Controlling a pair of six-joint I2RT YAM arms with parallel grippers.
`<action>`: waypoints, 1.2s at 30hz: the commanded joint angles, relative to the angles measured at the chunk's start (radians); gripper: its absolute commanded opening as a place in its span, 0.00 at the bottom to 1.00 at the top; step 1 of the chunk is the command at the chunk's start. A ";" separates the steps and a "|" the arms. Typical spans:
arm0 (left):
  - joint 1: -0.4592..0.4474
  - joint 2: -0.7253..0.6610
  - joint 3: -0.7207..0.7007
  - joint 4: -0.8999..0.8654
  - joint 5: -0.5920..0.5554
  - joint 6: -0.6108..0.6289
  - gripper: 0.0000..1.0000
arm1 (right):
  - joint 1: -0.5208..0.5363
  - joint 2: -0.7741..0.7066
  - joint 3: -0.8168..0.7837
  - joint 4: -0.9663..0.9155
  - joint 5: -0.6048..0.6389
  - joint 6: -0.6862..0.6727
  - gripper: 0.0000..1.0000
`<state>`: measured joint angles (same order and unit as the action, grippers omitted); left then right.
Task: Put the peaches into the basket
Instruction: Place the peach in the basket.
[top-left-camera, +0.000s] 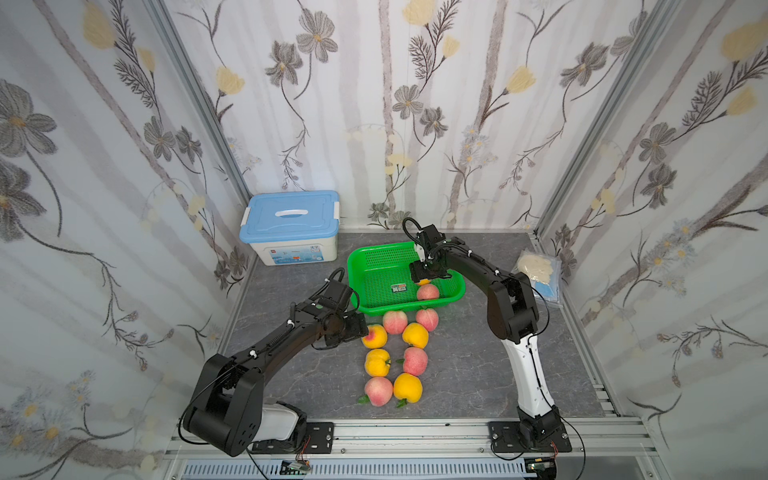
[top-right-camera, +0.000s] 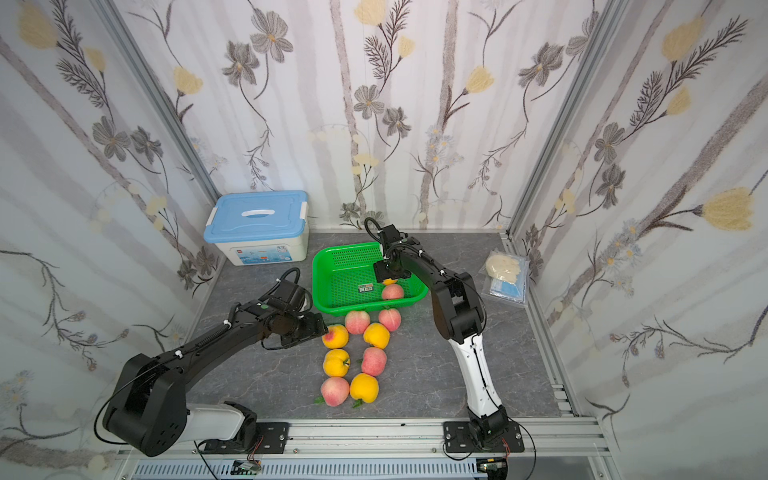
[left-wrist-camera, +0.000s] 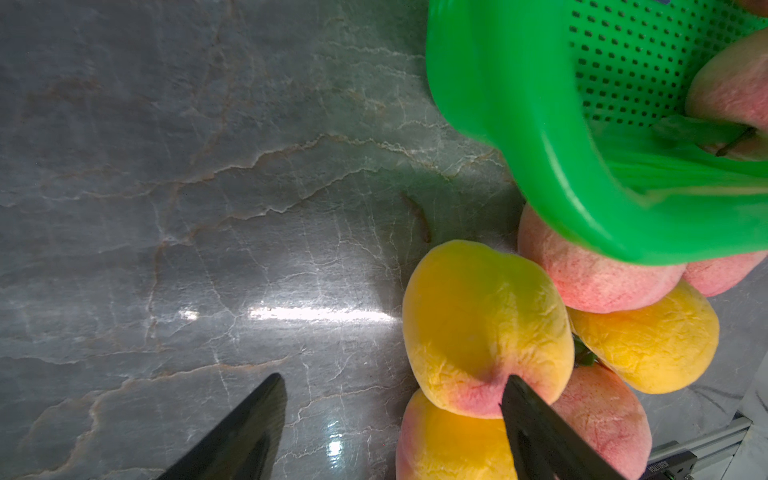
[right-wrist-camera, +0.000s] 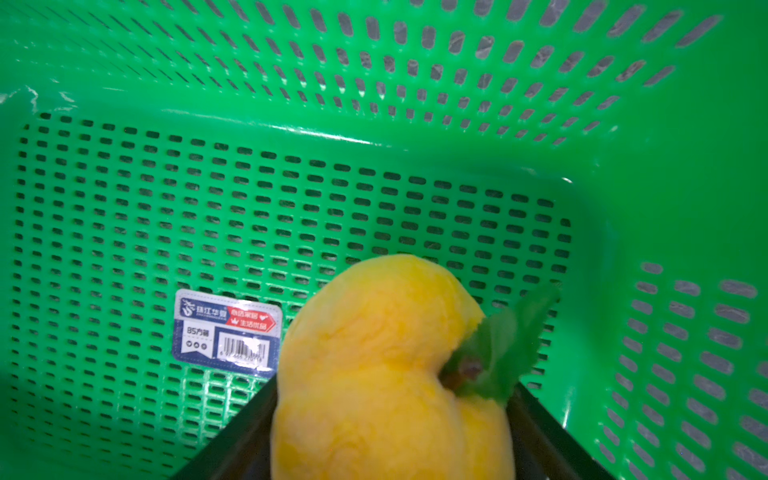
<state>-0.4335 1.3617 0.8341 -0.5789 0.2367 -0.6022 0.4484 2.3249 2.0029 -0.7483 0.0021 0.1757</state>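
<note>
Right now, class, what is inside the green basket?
A pink peach, a label and a yellow peach between the right gripper's fingers. The gripper hides part of the basket floor.

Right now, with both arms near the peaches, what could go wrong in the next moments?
1. The yellow peach between the jaws of the right gripper hangs right by the pink peach in the basket; released, it may strike it and roll.
2. One finger of the open left gripper appears to rest on the blushed peach instead of straddling it; closing may push it into its packed neighbours.
</note>
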 joint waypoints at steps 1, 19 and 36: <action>-0.001 -0.007 0.004 -0.011 0.000 -0.007 0.84 | -0.002 -0.017 -0.006 0.007 0.011 0.004 0.87; -0.001 -0.021 0.010 -0.019 0.002 -0.014 0.84 | 0.004 -0.329 -0.168 0.009 0.028 -0.032 0.89; -0.010 -0.062 0.003 -0.004 0.001 -0.033 0.84 | 0.015 -0.883 -0.679 0.072 0.131 -0.025 0.88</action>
<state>-0.4412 1.3052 0.8375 -0.5938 0.2394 -0.6151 0.4625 1.4963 1.3830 -0.7025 0.1013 0.1284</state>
